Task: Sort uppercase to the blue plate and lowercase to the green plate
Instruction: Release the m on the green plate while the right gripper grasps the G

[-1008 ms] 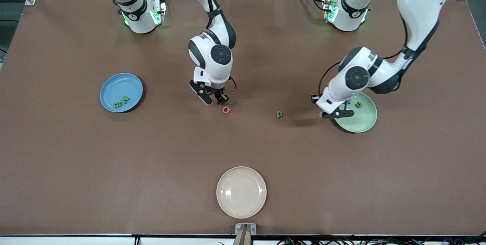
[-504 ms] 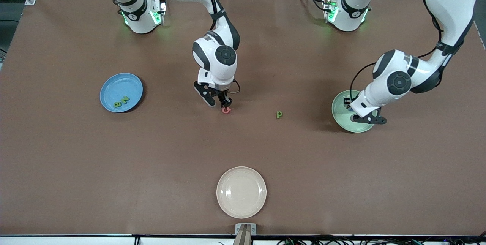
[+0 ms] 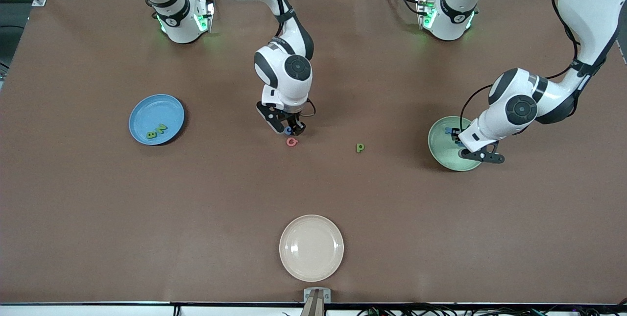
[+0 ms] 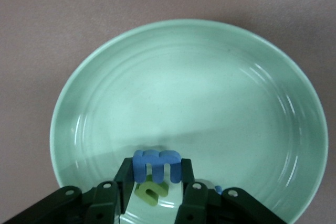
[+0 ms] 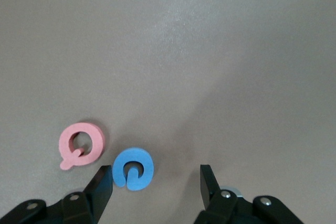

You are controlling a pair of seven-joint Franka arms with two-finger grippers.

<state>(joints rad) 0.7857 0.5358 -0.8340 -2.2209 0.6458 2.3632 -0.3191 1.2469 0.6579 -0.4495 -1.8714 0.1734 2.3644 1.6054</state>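
The right end effector (image 5: 155,182), fingers spread, hangs low over the surface with the blue G (image 5: 133,168) between them, the pink Q (image 5: 82,144) just beside. The left end effector (image 4: 156,184) grips the blue m-shaped piece (image 4: 156,165) over the green plate (image 4: 210,93).
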